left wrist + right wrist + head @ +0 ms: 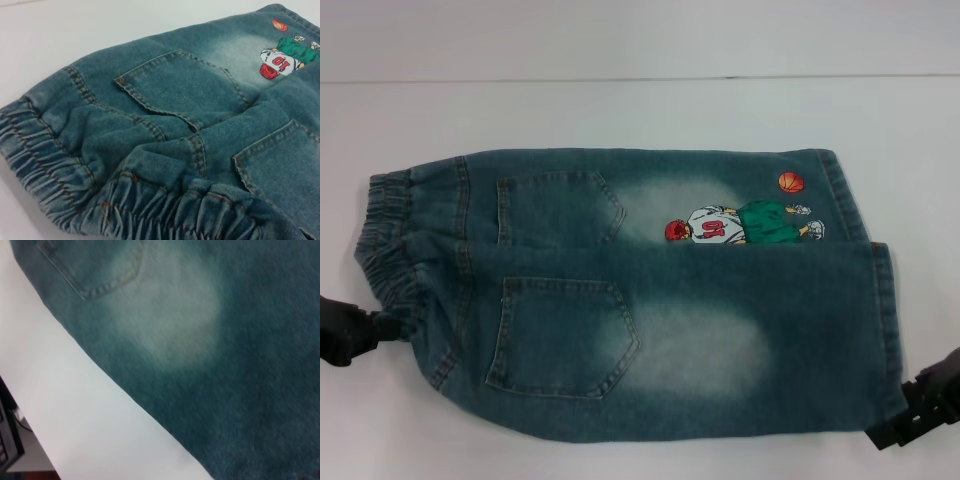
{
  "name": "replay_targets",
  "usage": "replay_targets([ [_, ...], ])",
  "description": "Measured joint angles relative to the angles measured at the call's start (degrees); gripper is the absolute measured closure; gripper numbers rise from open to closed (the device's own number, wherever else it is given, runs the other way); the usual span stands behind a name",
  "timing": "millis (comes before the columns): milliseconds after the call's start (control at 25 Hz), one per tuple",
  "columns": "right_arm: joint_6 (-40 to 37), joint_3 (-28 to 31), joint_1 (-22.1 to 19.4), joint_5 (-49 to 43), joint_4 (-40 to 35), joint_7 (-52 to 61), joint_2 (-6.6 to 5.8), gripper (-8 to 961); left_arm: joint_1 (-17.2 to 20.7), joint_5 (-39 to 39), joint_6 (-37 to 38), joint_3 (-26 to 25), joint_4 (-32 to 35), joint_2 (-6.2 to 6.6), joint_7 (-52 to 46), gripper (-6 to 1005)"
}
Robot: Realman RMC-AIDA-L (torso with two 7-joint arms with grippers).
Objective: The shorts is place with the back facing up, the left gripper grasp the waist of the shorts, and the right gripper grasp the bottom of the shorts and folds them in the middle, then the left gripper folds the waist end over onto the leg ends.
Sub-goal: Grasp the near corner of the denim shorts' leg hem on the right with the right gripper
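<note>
Denim shorts (650, 300) lie spread on the white desk (620, 110), back side up, with both rear pockets showing; the waist (385, 240) is toward the robot's left and the leg ends (875, 300) toward its right. One leg lies partly over the other, so the nearer leg's upper edge crosses just below a cartoon print (745, 225) of a basketball player on the far leg, with a small orange ball (791, 182) printed above it. Pale faded patches sit beyond each pocket toward the leg ends. The left claw (365, 330) is at the near corner of the gathered elastic waist, touching the cloth, which looks bunched there; it is clenched on the waist. The right claw (910, 405) sits at the near corner of the leg ends, against the hem, and its grip cannot be told. From the left wrist, the ruffled waist (150, 200) fills the near part of the view, with a pocket (180, 87) and the print (285, 57) beyond it. The right wrist shows denim (225, 365), a faded patch, a pocket corner (95, 270), the desk (75, 415) beside the fabric edge and a dark object at the lower left.
</note>
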Motion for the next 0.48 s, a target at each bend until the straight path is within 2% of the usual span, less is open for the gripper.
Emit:
replay_targets([
  [440, 1.58, -0.22, 0.12, 1.31, 2.09, 2.03, 0.05, 93, -0.04, 0.01, -0.55, 0.45, -0.15, -0.24, 0.71, 917],
  [480, 2.03, -0.33, 0.1, 1.3, 2.11, 2.75, 0.07, 135, -0.08, 0.0, -0.58, 0.45, -0.15, -0.24, 0.73, 917],
])
